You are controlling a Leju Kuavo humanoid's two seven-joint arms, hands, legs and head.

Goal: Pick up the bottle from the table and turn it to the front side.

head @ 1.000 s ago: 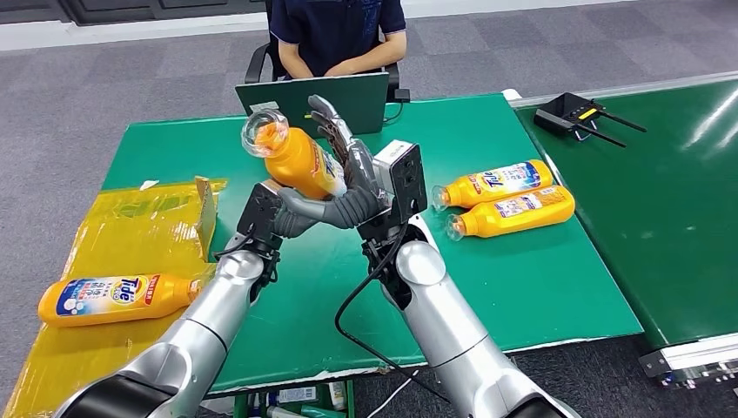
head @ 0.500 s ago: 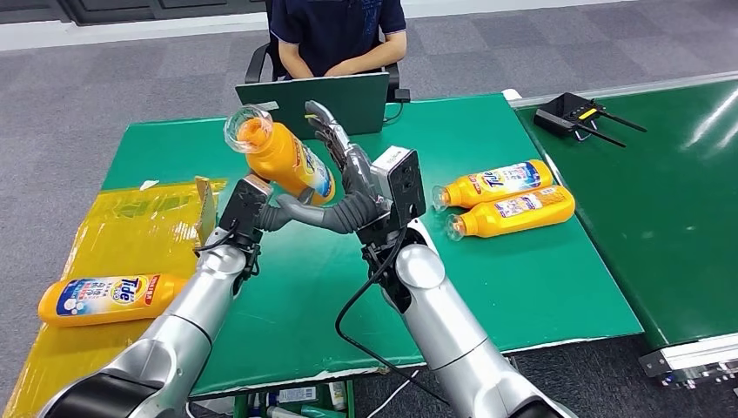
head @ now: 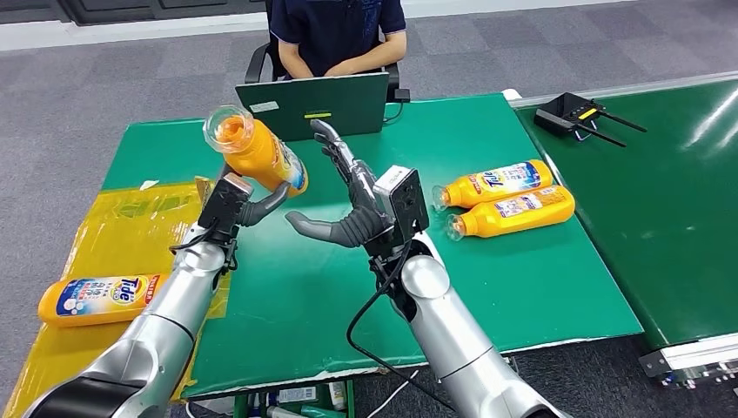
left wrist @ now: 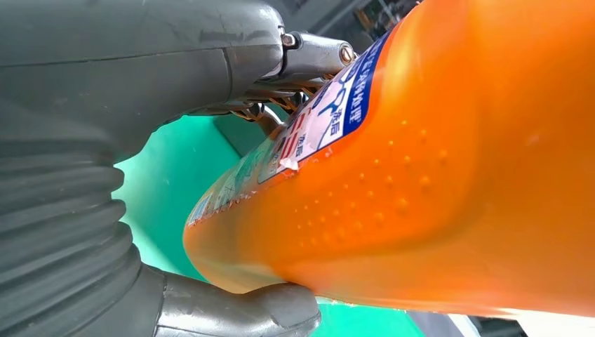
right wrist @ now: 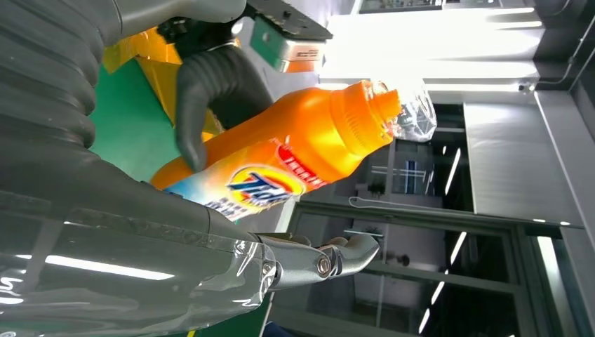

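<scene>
An orange Tide bottle [head: 257,153] with a clear cap is held above the green table [head: 522,287], tilted with its cap up and to the left. My left hand [head: 244,205] grips its lower body; its thumb and fingers wrap the orange plastic [left wrist: 449,175] in the left wrist view. My right hand [head: 344,205] hangs open just right of the bottle, fingers spread and clear of it. The right wrist view shows the bottle's label [right wrist: 263,186] and my left hand's dark thumb [right wrist: 210,91] on it.
Two more orange bottles [head: 500,200] lie side by side on the table's right. Another bottle [head: 109,298] lies on yellow plastic at the left edge. A person sits behind a laptop [head: 318,103] at the far side. A black controller [head: 574,113] rests far right.
My left hand has carried the bottle to the left. My right hand has let go of it and now stands apart with fingers spread.
</scene>
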